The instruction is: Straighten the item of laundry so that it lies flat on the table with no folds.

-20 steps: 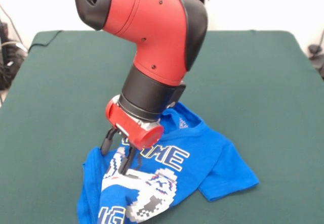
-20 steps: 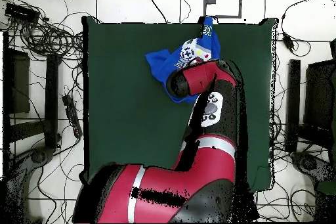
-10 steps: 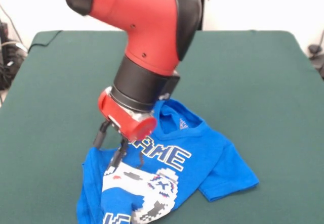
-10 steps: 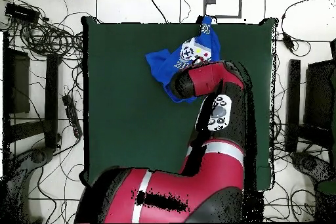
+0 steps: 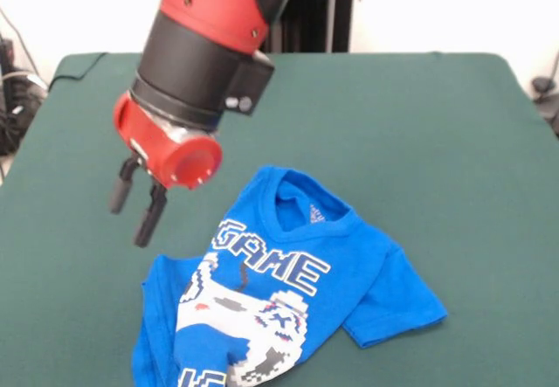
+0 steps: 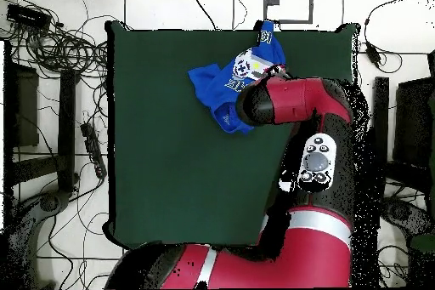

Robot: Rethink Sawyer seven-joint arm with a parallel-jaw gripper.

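The item of laundry [image 5: 301, 282], a bright blue T-shirt with white "GAME" lettering and a controller print, lies print-up near the front edge of the green table [image 5: 419, 125]. Its collar and one sleeve [image 5: 393, 304] lie spread out. Its left side is bunched in folds [image 5: 162, 317], and its lower part runs off the bottom of the picture. My gripper [image 5: 135, 205] hangs open above the table, left of the collar, clear of the cloth and holding nothing. In the overhead view the shirt [image 6: 225, 82] lies near the table's top edge, and the arm [image 6: 293, 104] hides the gripper.
Green table cloth [image 6: 170, 150] stretches wide to the left and right of the shirt and behind it. Tangled cables [image 6: 59, 48] and dark equipment lie on the floor around the table. A black stand [image 5: 319, 11] rises behind the far edge.
The gripper has lifted off the shirt's chest and swung up and to the left in the front view. The shirt's lettering, covered before, now shows in full.
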